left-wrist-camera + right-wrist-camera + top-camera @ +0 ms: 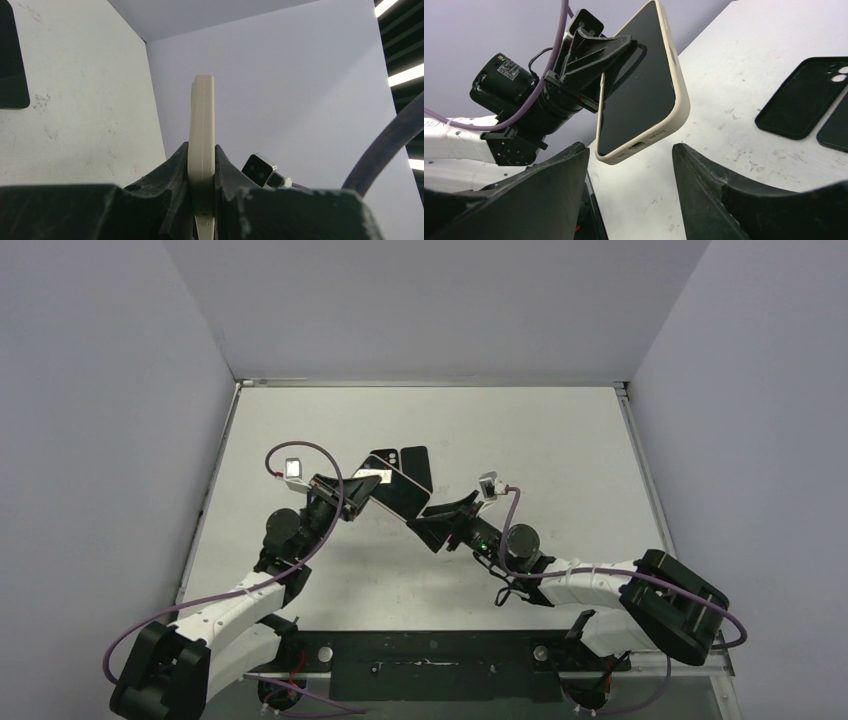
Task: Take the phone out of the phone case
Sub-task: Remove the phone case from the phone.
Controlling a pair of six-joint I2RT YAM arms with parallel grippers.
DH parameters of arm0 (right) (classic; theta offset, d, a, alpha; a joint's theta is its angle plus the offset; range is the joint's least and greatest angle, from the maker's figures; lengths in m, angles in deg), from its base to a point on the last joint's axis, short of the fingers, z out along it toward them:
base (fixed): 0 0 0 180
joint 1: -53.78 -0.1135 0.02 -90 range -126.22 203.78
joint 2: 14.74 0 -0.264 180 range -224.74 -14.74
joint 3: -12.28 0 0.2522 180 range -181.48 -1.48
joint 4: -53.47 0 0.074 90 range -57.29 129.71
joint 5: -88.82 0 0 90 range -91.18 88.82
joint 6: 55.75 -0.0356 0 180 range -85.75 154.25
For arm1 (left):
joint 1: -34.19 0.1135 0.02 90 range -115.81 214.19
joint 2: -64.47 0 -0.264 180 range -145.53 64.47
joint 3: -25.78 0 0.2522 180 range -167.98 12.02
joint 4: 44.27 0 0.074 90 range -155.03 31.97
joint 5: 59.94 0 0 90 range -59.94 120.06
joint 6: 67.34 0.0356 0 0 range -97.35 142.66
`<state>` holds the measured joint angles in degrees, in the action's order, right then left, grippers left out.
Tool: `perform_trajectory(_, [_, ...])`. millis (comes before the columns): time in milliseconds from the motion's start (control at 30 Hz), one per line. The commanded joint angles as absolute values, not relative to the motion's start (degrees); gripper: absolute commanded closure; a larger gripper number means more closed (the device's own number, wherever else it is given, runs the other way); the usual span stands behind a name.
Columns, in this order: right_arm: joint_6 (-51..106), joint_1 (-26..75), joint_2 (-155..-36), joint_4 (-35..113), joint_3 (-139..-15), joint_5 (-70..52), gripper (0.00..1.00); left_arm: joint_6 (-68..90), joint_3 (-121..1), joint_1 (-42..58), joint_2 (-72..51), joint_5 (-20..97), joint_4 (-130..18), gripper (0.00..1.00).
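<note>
In the right wrist view, the right gripper (630, 149) stood with its jaws spread wide. One dark finger (549, 185) was at the lower left and the other was at the lower right. They held nothing, and a gap showed on both sides between them and the phone's lower end.

Just past those fingertips hung the phone (639, 95), still seated in its cream case (681, 102). The dark screen faced the right wrist camera, and the port cut-outs at the bottom edge pointed down toward the open jaws. It was tilted and lifted clear of the table (724, 65).

The left gripper (609, 50) held it higher up, with its jaws closed narrow on the cased phone. In the left wrist view the cream case stood edge-on and upright, pinched tight between the two black pads (175, 165).

From above, the left arm (235, 605) reached in from the near left corner, bent at the elbow, its wrist turned toward the middle of the table. The right arm (585, 585) came in low from the near right and stretched leftward, so the two grippers met near the table's centre.

Farther off, two black cases (799, 97) lay flat on the white table, side by side and well apart from the phone.
</note>
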<state>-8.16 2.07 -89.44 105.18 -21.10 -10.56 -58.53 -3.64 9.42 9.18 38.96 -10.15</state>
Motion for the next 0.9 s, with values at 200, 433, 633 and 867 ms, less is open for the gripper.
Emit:
perform_trajectory(200, [-11.4,3.21,-93.18,117.7,-24.83,-16.31,0.5,-61.87,-4.52,8.7,9.63,38.32,0.57,1.0])
perform_trajectory(433, [-10.49,3.85,-93.7,116.44,-25.96,-19.05,0.67,-62.95,-3.98,8.78,9.38,38.71,1.4,1.0])
perform_trajectory(633, [-6.2,4.38,-94.46,113.64,-27.82,-25.86,0.81,-62.38,-5.58,9.37,9.06,40.66,-1.64,1.0])
perform_trajectory(867, [2.9,4.96,-93.61,107.14,-29.58,-31.07,0.92,-62.52,-8.01,11.54,8.21,45.96,-7.07,1.0])
